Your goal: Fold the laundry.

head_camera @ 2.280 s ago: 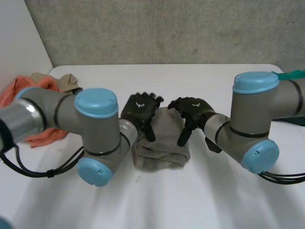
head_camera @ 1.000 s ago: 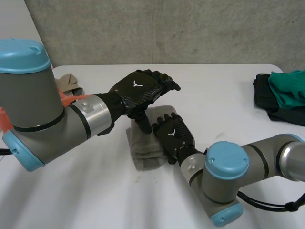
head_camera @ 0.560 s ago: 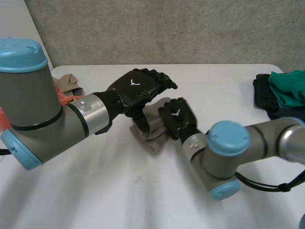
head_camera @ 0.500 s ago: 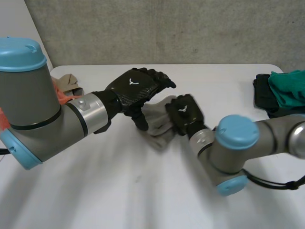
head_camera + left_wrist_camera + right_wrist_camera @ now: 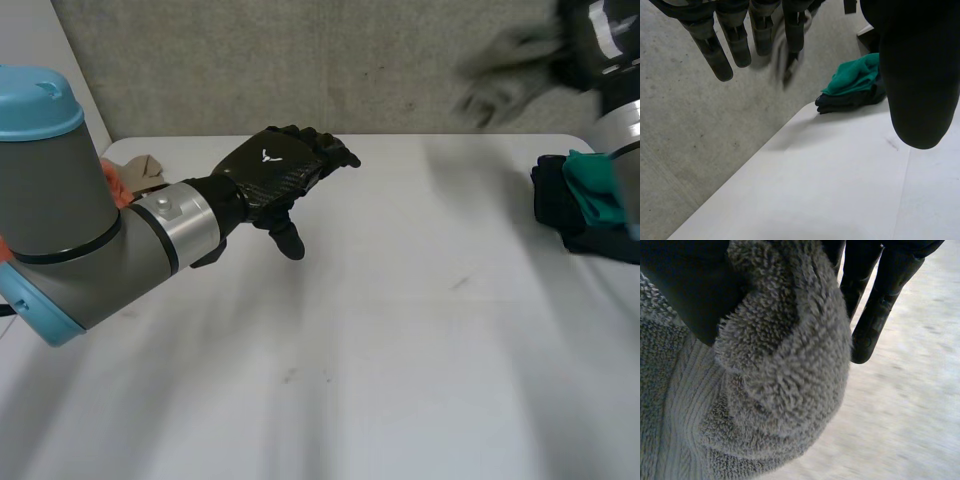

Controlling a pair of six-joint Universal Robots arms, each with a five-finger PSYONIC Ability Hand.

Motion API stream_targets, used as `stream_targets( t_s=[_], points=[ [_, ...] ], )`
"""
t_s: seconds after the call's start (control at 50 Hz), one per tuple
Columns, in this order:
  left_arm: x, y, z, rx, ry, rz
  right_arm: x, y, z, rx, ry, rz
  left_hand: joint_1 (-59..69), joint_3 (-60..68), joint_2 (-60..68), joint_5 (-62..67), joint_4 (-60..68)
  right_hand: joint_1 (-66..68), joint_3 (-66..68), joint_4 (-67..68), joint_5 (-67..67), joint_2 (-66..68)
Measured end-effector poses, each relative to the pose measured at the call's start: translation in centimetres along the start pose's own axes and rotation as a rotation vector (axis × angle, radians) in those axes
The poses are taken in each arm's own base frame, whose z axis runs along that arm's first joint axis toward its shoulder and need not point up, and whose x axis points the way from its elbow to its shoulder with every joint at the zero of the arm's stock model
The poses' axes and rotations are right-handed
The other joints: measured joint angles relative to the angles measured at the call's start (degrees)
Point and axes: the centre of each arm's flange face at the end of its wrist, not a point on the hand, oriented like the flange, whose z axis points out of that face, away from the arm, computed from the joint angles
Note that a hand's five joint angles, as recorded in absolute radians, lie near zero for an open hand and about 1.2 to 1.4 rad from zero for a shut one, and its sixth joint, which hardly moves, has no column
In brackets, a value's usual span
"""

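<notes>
Swung up off the middle of the tabletop (image 5: pixel 350 380) since half a second ago, the right hand (image 5: pixel 875 310) now sits high above the far right corner, and the grey towel (image 5: pixel 780 380) has gone with it. In the right wrist view the towel is bunched against the palm, with the fingers closed along one side of the wad, so the hand is clamped on it. In the head view the towel (image 5: pixel 510 80) hangs in the air as a blur in front of the concrete wall (image 5: pixel 300 60), well clear of the tabletop. The left hand (image 5: pixel 280 175) has barely shifted. It hovers over the far middle of the tabletop, fingers (image 5: pixel 715 45) loosely straight and slightly apart, thumb hanging down, nothing in its grasp. Near the right edge a green cloth (image 5: pixel 595 195) lies on top of a dark cloth (image 5: pixel 560 210). At the far left corner, partly behind the left arm, lie an orange cloth (image 5: pixel 112 178) and a beige cloth (image 5: pixel 145 165).
</notes>
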Motion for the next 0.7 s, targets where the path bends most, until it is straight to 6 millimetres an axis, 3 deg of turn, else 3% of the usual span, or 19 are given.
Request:
stream_targets(
  t_s=[0.06, 0.1, 0.12, 0.16, 0.22, 0.28, 0.3, 0.42, 0.48, 0.5, 0.56, 0.7],
  points=[
    [0.0, 0.0, 0.0, 0.001, 0.000, -0.003, 5.5, 1.6, 0.4, 0.018, 0.089, -0.013, 0.0, 0.0, 0.0, 0.0, 0.0, 0.0, 0.0, 0.0, 1.0, 0.0],
    [0.1, -0.1, 0.0, 0.002, 0.000, -0.004, 6.8, 2.2, 0.3, 0.015, 0.106, -0.020, 0.0, 0.0, 0.0, 0.0, 0.0, 0.0, 0.2, 0.0, 1.0, 0.0],
    [0.1, -0.1, 0.0, 0.003, 0.000, -0.005, 8.8, 3.6, -0.2, 0.004, 0.128, -0.033, 0.0, 0.0, 0.0, 0.0, 0.0, 0.0, 0.5, 0.0, 1.0, 0.0],
    [0.0, -0.2, -0.1, 0.005, 0.000, -0.005, 10.0, 4.7, -0.8, -0.009, 0.140, -0.041, 0.0, 0.0, 0.0, 0.0, 0.0, 0.0, 0.5, 0.0, 1.0, 0.0],
    [0.0, -0.4, -0.1, 0.010, -0.002, -0.004, 13.2, 9.0, -3.3, -0.058, 0.146, -0.044, 0.0, 0.0, 0.0, 0.0, 0.0, 0.0, 0.7, 0.0, 1.0, 0.0],
    [0.0, -0.5, -0.2, 0.014, -0.003, -0.002, 14.4, 11.3, -5.1, -0.088, 0.138, -0.032, 0.0, 0.1, 0.0, 0.0, 0.0, 0.0, 0.7, 0.0, 1.0, 0.0],
    [0.1, -0.5, -0.1, 0.016, -0.003, -0.002, 15.1, 13.4, -6.9, -0.121, 0.127, -0.012, 0.0, 0.1, 0.0, 0.0, 0.0, 0.0, 0.7, 0.0, 1.0, 0.0],
    [0.4, -0.5, -0.1, 0.016, 0.004, -0.002, 15.5, 19.0, -12.8, -0.246, 0.077, 0.065, 0.0, 0.1, 0.0, 0.0, 0.0, 0.6, 0.7, 0.0, 1.0, 0.0],
    [0.5, -0.5, -0.1, 0.016, 0.005, -0.002, 15.5, 19.4, -13.4, -0.260, 0.070, 0.073, 0.0, 0.1, 0.0, 0.0, 0.0, 0.6, 0.7, 0.0, 1.8, 0.0],
    [0.6, -0.4, -0.1, 0.014, 0.009, -0.003, 15.5, 20.4, -15.2, -0.299, 0.051, 0.092, 0.2, 0.1, 0.0, 0.0, 0.0, 0.6, 0.7, 0.0, 2.6, 0.0],
    [0.8, -0.4, -0.1, 0.012, 0.012, -0.003, 16.0, 20.6, -16.2, -0.321, 0.041, 0.092, 0.2, 0.1, 0.0, 0.0, 0.0, 0.6, 0.7, 0.0, 2.6, 0.0],
    [1.2, -0.4, -0.1, 0.008, 0.006, -0.004, 16.9, 19.6, -16.2, -0.321, 0.041, 0.075, 0.2, 0.1, 0.0, 0.0, 0.0, 0.6, 0.7, 0.0, 2.6, 0.0]
  ],
)
